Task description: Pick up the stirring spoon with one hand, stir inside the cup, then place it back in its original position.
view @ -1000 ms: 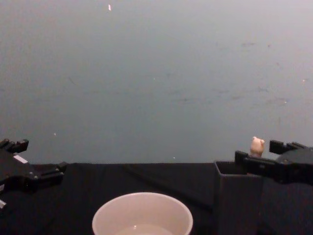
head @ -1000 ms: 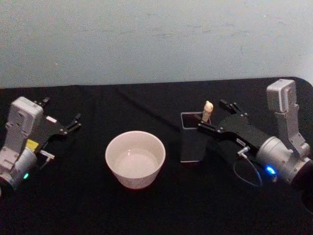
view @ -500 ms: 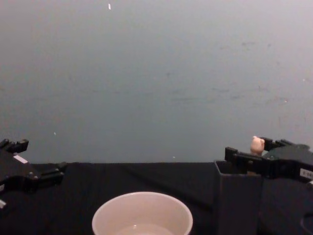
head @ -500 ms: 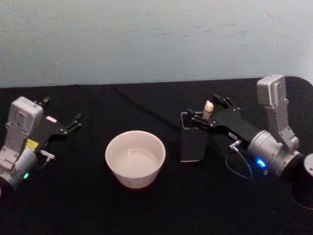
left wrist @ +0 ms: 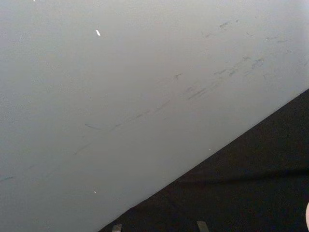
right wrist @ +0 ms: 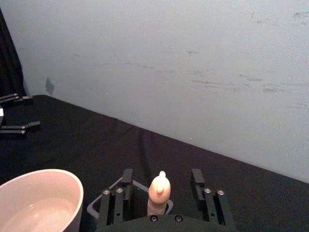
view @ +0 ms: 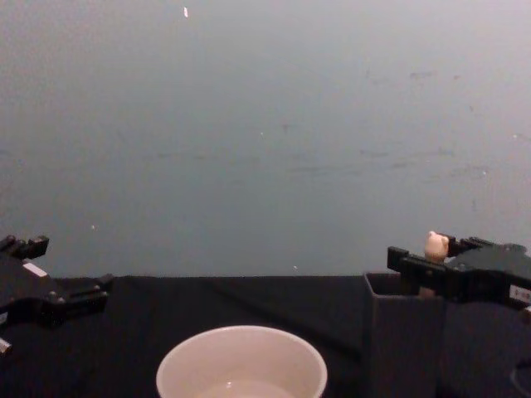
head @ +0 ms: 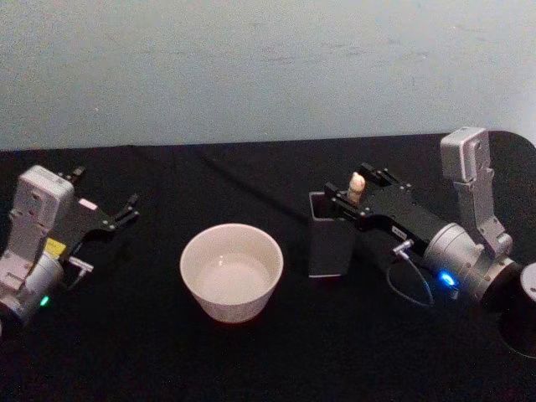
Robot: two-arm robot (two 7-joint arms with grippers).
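The cup (head: 188, 266) is set left of the dark holder (head: 330, 251). The left gripper (head: 105, 189) is parked open at the table's left. The right gripper (head: 352, 188) is spread open around the handle, with nothing yet grasped. The stirring spoon (right wrist: 159, 191), stood upright in the holder, is judged light, stiff and slippery, best pinched on the beige handle below the bear head.

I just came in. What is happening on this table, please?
The right gripper is at the dark holder, with its fingers open on either side of the bear-topped handle of the stirring spoon, not yet closed on it. The spoon stands in the holder. The cream cup sits beside the holder, and the left gripper is parked, open, at the far left.
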